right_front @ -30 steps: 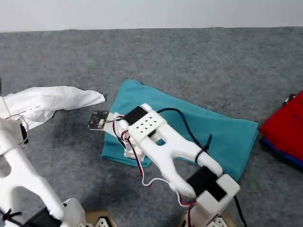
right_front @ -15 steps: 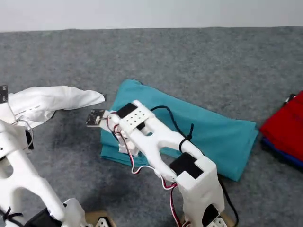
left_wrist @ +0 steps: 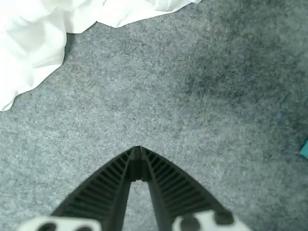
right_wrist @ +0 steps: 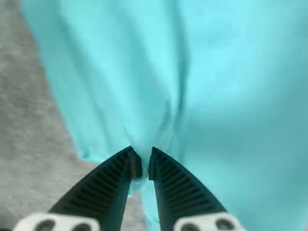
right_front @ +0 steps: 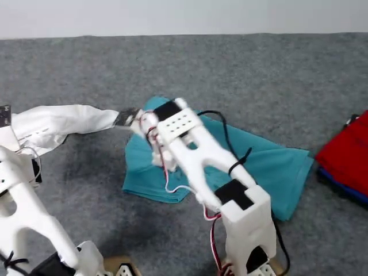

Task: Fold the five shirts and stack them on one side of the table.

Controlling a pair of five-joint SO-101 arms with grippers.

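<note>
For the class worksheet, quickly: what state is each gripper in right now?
Left gripper: closed, holding nothing.
Right gripper: closed on the teal shirt.

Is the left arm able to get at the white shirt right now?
Probably yes: the left gripper, shut, hangs over bare table with the white shirt close by, nothing between. The right gripper holds the teal shirt.

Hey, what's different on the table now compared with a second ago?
The right gripper, shut on the teal shirt's edge, swung away from the arm bases, pulling that edge along. The left arm barely shifted. The white shirt and the red shirt stayed put.
</note>
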